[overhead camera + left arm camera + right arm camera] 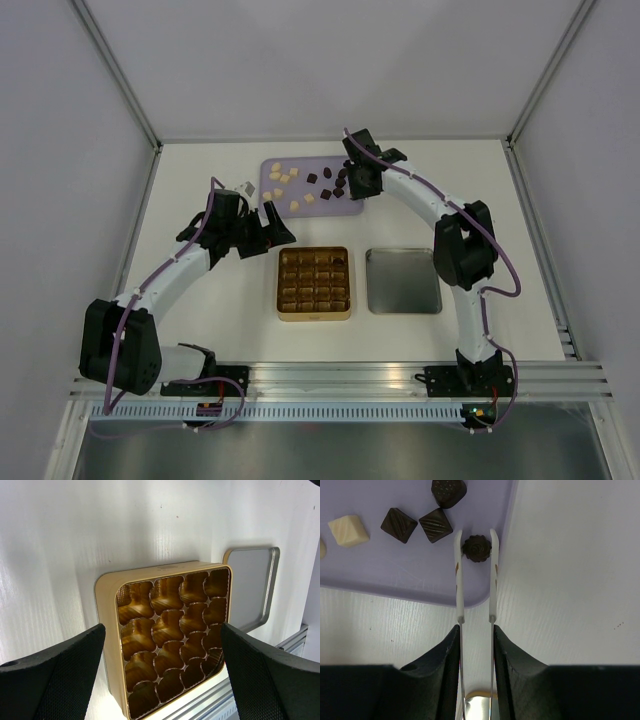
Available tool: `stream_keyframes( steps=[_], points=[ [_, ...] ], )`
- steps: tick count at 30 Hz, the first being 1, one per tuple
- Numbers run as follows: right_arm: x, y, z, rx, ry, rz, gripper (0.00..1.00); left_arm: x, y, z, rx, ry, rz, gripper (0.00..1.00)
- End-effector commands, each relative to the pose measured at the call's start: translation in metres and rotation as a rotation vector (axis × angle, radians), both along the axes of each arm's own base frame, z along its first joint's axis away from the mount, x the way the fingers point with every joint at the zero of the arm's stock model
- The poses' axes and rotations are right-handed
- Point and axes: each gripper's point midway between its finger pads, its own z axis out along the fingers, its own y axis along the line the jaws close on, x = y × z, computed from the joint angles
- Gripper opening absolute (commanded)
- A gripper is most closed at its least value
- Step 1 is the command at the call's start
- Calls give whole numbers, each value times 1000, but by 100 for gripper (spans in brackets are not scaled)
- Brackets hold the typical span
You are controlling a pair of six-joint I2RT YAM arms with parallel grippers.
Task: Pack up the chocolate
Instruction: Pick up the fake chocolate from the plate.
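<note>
Fingers [445, 655] of my right gripper [476, 630] clamp the tweezers [492, 580], whose tips straddle 1 dark round chocolate [476, 548] on the lilac tray [395, 575]. My left gripper [162, 630] gapes wide over the gold tin [107, 610]. Every visible cell is empty, so I judge packing barely begun. No legible writing.

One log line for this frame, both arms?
right gripper: shut on tweezers, tips straddling dark round chocolate on lilac tray | left gripper: open above empty gold tin

With left tool [162, 637] spread wide, right tool [476, 635] pinches narrow.
</note>
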Motion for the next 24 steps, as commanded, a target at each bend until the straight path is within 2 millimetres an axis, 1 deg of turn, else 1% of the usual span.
stream_keyframes(
  steps=[1,2,3,4,5,6,8,9,10,11,12,14,15,16,17,18,19,20,21,22,23,24],
  points=[
    [2,2,47,62,-98,11,24,1,1,9,18,-42,-15,100],
    [-4,1,41,63,-80,28,23,2,3,8,23,-42,-10,100],
    [-8,2,51,81,-101,38,21,2,3,8,25,-44,-9,100],
    [-8,4,55,93,-120,48,21,2,3,7,25,-41,-11,100],
    [-15,2,49,92,-106,55,21,2,3,7,27,-40,-8,100],
    [-18,2,58,102,-124,56,21,1,3,7,25,-38,-11,99],
    [-24,1,59,104,-122,57,20,0,3,6,25,-36,-11,100],
    [-27,-1,66,111,-133,59,20,-1,3,4,25,-32,-10,100],
    [-29,0,69,115,-143,62,19,-2,3,4,23,-27,-9,100],
    [-34,-1,65,113,-136,66,19,-3,3,3,23,-24,-9,100],
    [-38,-1,74,124,-150,75,18,-4,4,0,24,-18,-7,100],
    [-47,-2,72,117,-138,79,18,-6,4,-3,25,-9,-6,100],
    [-53,-1,79,123,-150,91,18,-9,5,-5,25,-2,-6,100],
    [-61,5,79,120,-149,113,18,-10,5,-7,27,3,-4,100],
    [-70,6,74,108,-136,124,18,-10,6,-7,31,3,0,100],
    [-77,7,83,114,-151,134,18,-13,7,-10,31,10,1,100],
    [-88,15,84,117,-146,159,18,-15,7,-11,31,12,0,100],
    [-98,16,80,116,-134,168,18,-15,8,-12,33,13,2,100],
    [-107,18,91,134,-154,181,18,-18,9,-15,40,21,4,100],
    [-121,23,87,130,-140,207,18,-18,10,-16,45,21,4,100],
    [-129,24,96,142,-156,219,18,-19,12,-19,55,25,11,100],
    [-140,30,97,149,-151,235,18,-19,13,-20,60,28,11,100]
  ],
)
